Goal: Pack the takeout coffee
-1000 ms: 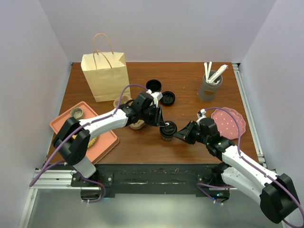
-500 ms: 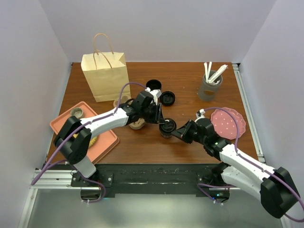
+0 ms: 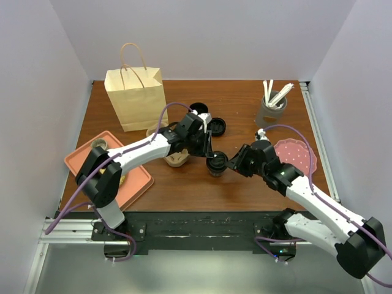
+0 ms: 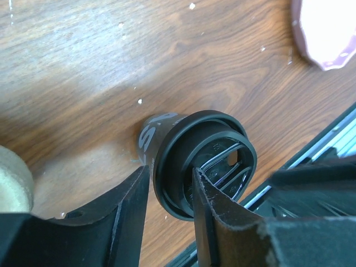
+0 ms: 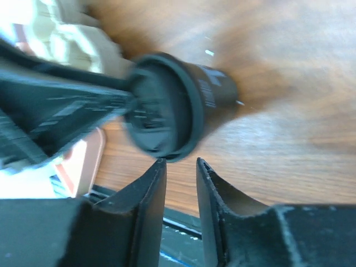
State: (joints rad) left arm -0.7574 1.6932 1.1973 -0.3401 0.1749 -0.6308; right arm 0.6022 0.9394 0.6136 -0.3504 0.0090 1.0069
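Well right of the paper bag [image 3: 136, 98], the left pincer [image 4: 169, 183] pinches the takeout coffee [image 4: 203, 161] by its lid rim on the desk [image 3: 245, 104]. The right pincer [image 5: 179, 164] stands slightly open, empty. Pickup step, I judge; next, carry it over the bag's mouth.

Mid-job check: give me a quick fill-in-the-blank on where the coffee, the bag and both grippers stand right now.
1. The left gripper pinches the takeout coffee by the rim of its ___.
2. The right gripper holds ___.
3. The paper bag stands on the far ___ side of the table.
4. The grey holder stands beyond the ___ plate.
Missing words: lid; nothing; left; pink.
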